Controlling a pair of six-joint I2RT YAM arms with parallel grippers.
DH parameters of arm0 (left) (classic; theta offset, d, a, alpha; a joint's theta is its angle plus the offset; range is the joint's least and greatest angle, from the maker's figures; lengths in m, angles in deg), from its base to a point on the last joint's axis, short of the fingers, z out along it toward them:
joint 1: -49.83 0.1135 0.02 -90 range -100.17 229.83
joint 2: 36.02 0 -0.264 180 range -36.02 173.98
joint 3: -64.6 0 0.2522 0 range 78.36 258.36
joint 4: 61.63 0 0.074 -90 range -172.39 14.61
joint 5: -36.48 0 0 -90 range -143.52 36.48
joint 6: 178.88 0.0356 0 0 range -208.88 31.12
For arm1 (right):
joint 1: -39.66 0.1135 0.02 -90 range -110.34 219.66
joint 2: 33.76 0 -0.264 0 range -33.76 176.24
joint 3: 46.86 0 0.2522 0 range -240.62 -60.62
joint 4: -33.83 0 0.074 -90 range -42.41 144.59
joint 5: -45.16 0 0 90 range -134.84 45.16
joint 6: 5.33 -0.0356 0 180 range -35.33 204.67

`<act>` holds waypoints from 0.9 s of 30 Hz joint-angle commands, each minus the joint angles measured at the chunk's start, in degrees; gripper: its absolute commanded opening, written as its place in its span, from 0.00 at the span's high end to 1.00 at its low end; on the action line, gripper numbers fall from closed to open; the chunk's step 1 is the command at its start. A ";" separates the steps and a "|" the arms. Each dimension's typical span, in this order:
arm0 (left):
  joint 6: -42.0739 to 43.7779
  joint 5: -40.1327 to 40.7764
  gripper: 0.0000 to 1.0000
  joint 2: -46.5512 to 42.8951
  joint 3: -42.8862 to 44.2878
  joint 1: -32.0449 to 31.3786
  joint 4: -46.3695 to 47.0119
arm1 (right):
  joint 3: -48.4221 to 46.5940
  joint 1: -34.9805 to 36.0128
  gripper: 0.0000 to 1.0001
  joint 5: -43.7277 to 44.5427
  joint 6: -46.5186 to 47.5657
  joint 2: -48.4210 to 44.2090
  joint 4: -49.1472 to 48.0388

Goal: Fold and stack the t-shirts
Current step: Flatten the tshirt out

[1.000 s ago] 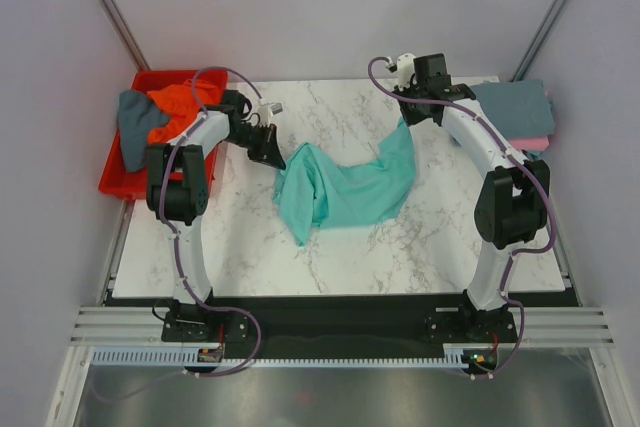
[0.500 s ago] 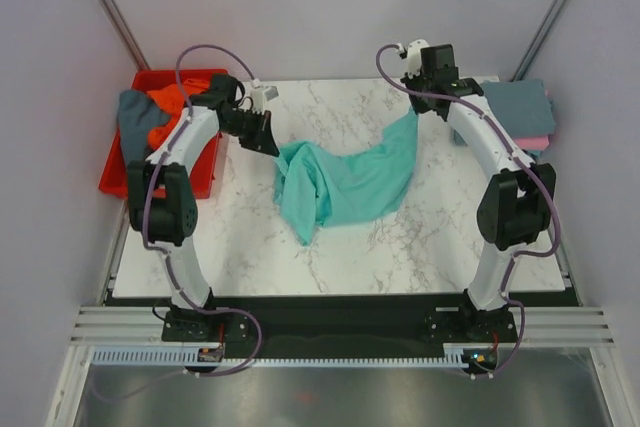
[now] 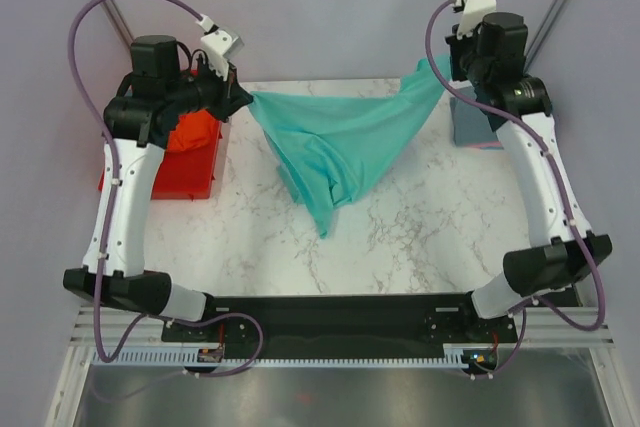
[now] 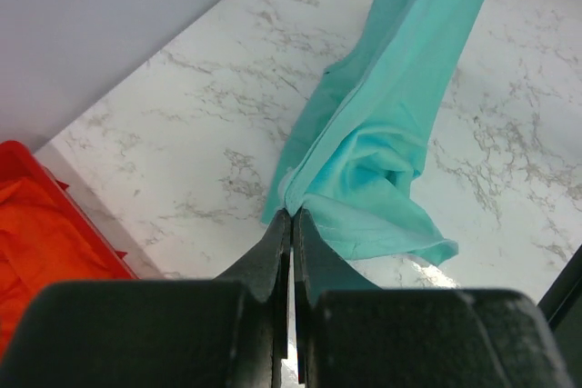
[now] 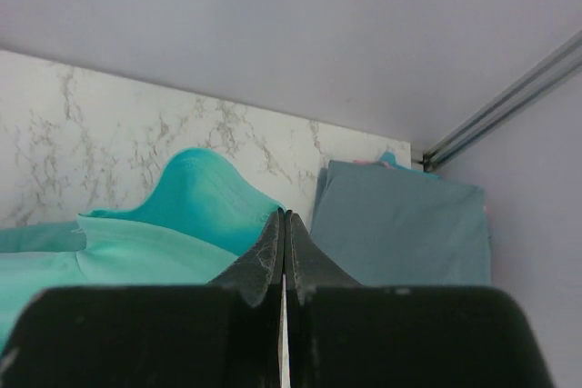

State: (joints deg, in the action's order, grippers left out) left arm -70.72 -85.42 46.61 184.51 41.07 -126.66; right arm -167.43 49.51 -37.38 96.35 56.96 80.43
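Lab cell: white panels (image 3: 330,7), marble tabletop (image 3: 250,237)

I shut the left gripper (image 3: 243,100) on the left end of the teal shirt (image 3: 335,147), then raised both arms high toward the far corners of the table (image 3: 420,237). The right gripper (image 3: 447,67) climbed with its end pinched. The shirt left its crumpled heap mid-table and hung stretched between the two grippers along the far edge, its middle sagging in a point toward the centre. My left arm swung across the red bin (image 3: 190,172), covering its far part.
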 commanded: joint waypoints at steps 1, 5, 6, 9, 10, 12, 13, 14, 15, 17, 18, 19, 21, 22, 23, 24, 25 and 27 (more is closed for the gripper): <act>2.15 -1.76 0.98 -2.12 3.62 -0.04 -3.31 | -0.60 0.00 1.00 -0.69 -2.10 -8.26 1.34; 0.92 -3.34 0.98 -2.74 4.86 -0.21 -3.31 | 2.65 0.00 1.00 -1.93 -2.19 -15.03 3.36; 0.83 -4.04 0.98 -2.39 4.68 -0.30 -3.58 | 3.26 0.00 1.00 -2.28 -2.71 -15.57 3.81; -0.57 -4.83 0.98 -0.29 4.07 -0.91 -4.02 | 7.21 0.00 1.00 -6.30 -5.61 -15.66 5.13; -0.49 -4.93 0.98 0.25 3.63 -1.09 -4.19 | 8.27 0.08 1.00 -7.28 -6.66 -15.05 5.39; -0.66 -4.93 0.98 2.17 3.54 -2.14 -4.37 | 12.38 0.26 1.00 -12.99 -10.53 -12.24 4.61; -0.84 -4.93 0.98 3.05 3.45 -2.67 -4.37 | 13.45 0.52 1.00 -14.31 -11.50 -10.75 3.73; -1.19 -4.93 0.98 4.28 3.89 -3.11 -4.46 | 14.42 0.70 1.00 -15.97 -16.03 -7.08 2.85; -2.15 -5.01 0.98 5.34 4.24 -3.89 -4.72 | 16.08 0.87 1.00 -16.69 -18.51 -4.96 1.97; -4.34 -6.15 0.98 8.42 4.77 -4.08 -4.72 | 17.85 0.88 1.00 -17.48 -26.05 2.05 -0.49; -4.70 -6.94 0.98 9.21 4.77 -4.08 -4.72 | 18.29 0.79 1.00 -17.83 -28.10 4.18 -1.45; -4.88 -7.38 0.98 10.43 4.42 -4.08 -4.81 | 18.73 0.96 1.00 -18.27 -29.68 7.95 -3.20; -5.23 -7.21 0.98 11.58 4.33 -4.08 -4.63 | 18.39 2.27 1.00 -18.80 -31.80 11.92 -4.18; -5.41 -7.12 0.98 12.02 4.33 -4.08 -4.72 | 17.95 2.54 1.00 -19.85 -32.68 14.03 -4.19; -5.41 -7.12 0.98 12.72 4.50 -4.08 -4.72 | 17.42 2.72 1.00 -21.07 -33.30 17.88 -4.36; -5.58 -6.95 0.98 13.08 4.51 -4.08 -4.63 | 16.46 3.33 1.00 -21.52 -34.00 19.31 -4.19; -5.58 -6.86 0.98 13.26 4.59 -4.08 -4.63 | 16.37 3.60 1.00 -21.27 -35.75 20.54 -4.01; -5.67 -6.25 0.98 13.78 4.68 -4.08 -4.72 | 16.54 4.21 1.00 -22.22 -36.90 22.83 -3.92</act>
State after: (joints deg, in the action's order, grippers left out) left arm -74.33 -90.09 61.10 187.87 36.94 -131.14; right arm -148.37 52.35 -56.18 65.18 81.00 78.68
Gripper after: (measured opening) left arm 0.029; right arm 0.009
